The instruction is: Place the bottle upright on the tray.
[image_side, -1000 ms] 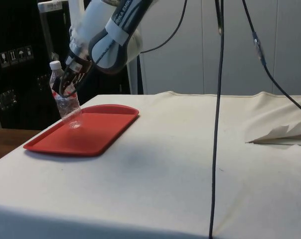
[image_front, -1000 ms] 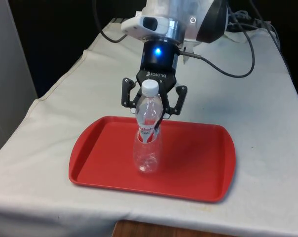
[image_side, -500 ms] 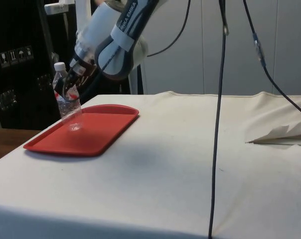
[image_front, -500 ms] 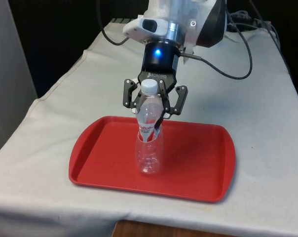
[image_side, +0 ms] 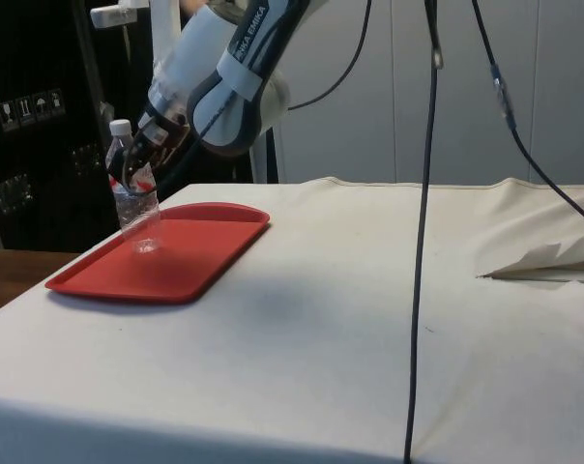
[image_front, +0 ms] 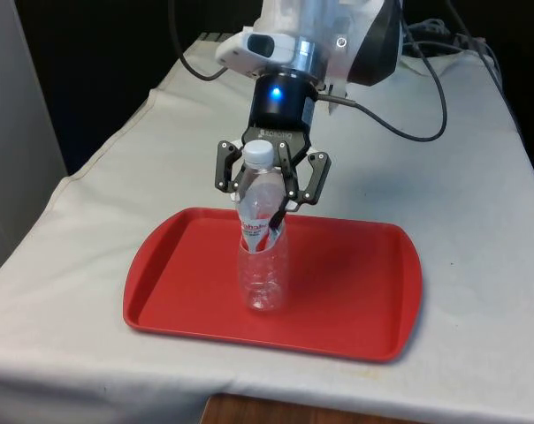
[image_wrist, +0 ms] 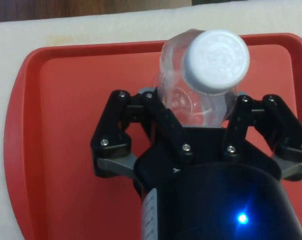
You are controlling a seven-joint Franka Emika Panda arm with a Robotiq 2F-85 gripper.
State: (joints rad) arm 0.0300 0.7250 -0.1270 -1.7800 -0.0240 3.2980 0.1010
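The clear bottle [image_front: 263, 234] with a white cap stands on the red tray [image_front: 355, 296], near the middle, leaning a little. The black hand [image_front: 271, 208] is around the bottle's upper part and holds it. The tray lies on the worktop [image_front: 479, 221] with its white cloth.

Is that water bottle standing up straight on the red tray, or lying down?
Upright: the bottle stands base-down on the red tray, white cap on top, leaning only slightly. The gripper is around its upper part.
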